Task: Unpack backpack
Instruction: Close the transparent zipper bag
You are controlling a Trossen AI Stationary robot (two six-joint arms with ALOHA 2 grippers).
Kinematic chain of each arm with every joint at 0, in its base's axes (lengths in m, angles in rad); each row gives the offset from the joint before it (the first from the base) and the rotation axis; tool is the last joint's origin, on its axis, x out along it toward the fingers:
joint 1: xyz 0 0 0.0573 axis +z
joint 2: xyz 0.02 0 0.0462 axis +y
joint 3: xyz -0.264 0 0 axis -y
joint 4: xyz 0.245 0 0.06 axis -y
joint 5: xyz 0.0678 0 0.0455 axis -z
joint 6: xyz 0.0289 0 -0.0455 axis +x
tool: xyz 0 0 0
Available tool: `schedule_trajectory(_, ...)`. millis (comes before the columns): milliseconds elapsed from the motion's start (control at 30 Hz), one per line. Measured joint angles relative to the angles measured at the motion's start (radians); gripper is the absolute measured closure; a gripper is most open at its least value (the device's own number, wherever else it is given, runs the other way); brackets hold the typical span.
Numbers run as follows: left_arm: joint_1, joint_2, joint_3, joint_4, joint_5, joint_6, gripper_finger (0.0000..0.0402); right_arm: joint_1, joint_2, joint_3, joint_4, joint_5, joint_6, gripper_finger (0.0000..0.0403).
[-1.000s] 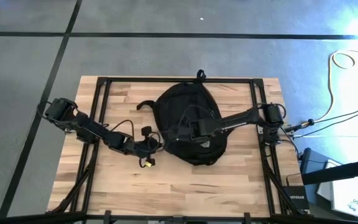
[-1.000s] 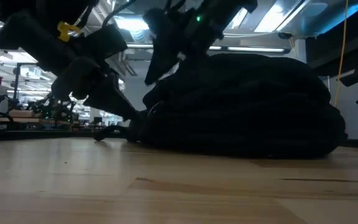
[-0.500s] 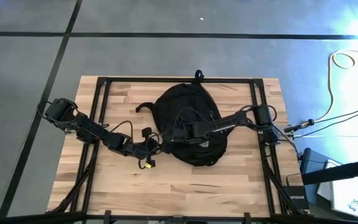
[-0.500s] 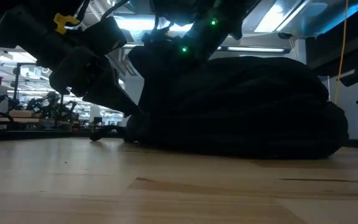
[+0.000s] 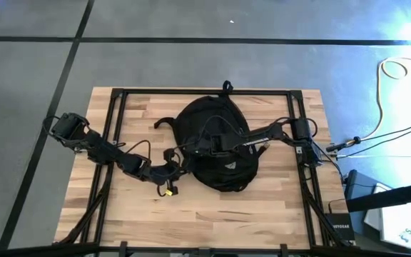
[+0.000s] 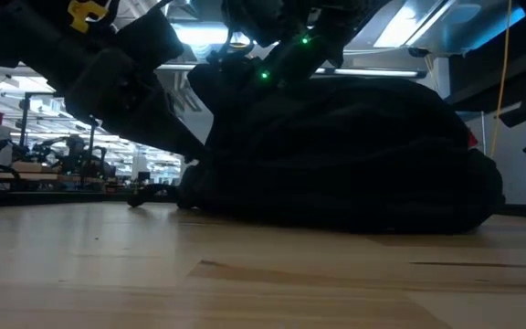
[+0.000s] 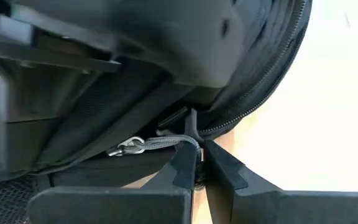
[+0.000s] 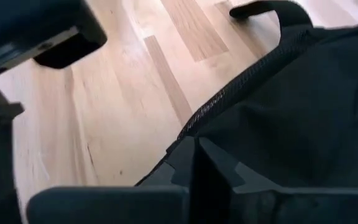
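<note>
The black backpack [image 5: 220, 143] lies flat on its back in the middle of the wooden table [image 5: 212, 214]. Both grippers are at its left edge. My left gripper [image 7: 199, 158] reaches in from the table's left and is shut on a grey zipper-pull cord. My right gripper [image 8: 196, 152] reaches over the backpack from the right and is shut on black fabric beside the zipper line [image 8: 229, 93]. In the high view the left gripper [image 5: 183, 163] and the right gripper [image 5: 190, 148] stand close together. My left gripper pinches the grey cord of a zipper pull [image 7: 185, 139] between its two fingertips, at the backpack's left edge near the table. Its fingers slant down from the table's left. The cord runs taut to a silver pull piece [image 7: 128, 147]. My right gripper pinches the backpack's black fabric [image 8: 194, 171] at the left edge, just beside the zipper. The fingers slant down from the right, over the backpack's top. Whether they have one layer or several, I cannot tell. The backpack stays on the table.
A loose black strap [image 5: 164, 121] lies on the table left of the backpack, and a carry loop [image 5: 229, 86] points to the far edge. Black frame rails [image 5: 114, 128] run along the table's sides. Bare wood lies toward the near edge.
My right gripper has gone toward the table's left, across the top of the backpack, and down to its left edge, close to my left gripper.
</note>
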Motion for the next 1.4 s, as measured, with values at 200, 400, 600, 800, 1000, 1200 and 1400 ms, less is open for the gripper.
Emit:
schedule_trajectory(200, -0.006, 0.000, 0.000, 0.054, 0.001, 0.000, 0.0400, -0.014, 0.000, 0.000, 0.029, 0.003, -0.013, 0.0403)
schedule_trajectory(400, -0.008, 0.000, 0.000, 0.173, 0.057, 0.010, 0.0400, -0.044, 0.000, 0.000, 0.037, 0.025, -0.033, 0.0403)
schedule_trajectory(600, -0.014, 0.000, 0.000, 0.191, 0.084, 0.016, 0.0400, -0.062, 0.000, 0.000, 0.037, 0.013, -0.062, 0.0403)
schedule_trajectory(800, -0.018, 0.000, 0.001, 0.170, 0.104, 0.001, 0.0399, -0.014, -0.092, -0.003, 0.017, -0.084, -0.138, 0.0402)
schedule_trajectory(1000, -0.026, 0.000, 0.002, 0.165, 0.101, 0.002, 0.0399, 0.088, -0.272, 0.000, -0.324, 0.141, -0.243, 0.0402)
schedule_trajectory(1200, -0.031, 0.000, 0.002, 0.181, 0.093, 0.025, 0.0399, 0.269, -0.287, 0.003, -0.319, 0.075, -0.278, 0.0359)
schedule_trajectory(1400, -0.032, 0.000, 0.002, 0.209, 0.091, 0.028, 0.0399, 0.377, -0.155, -0.003, -0.215, 0.280, -0.359, 0.0251)
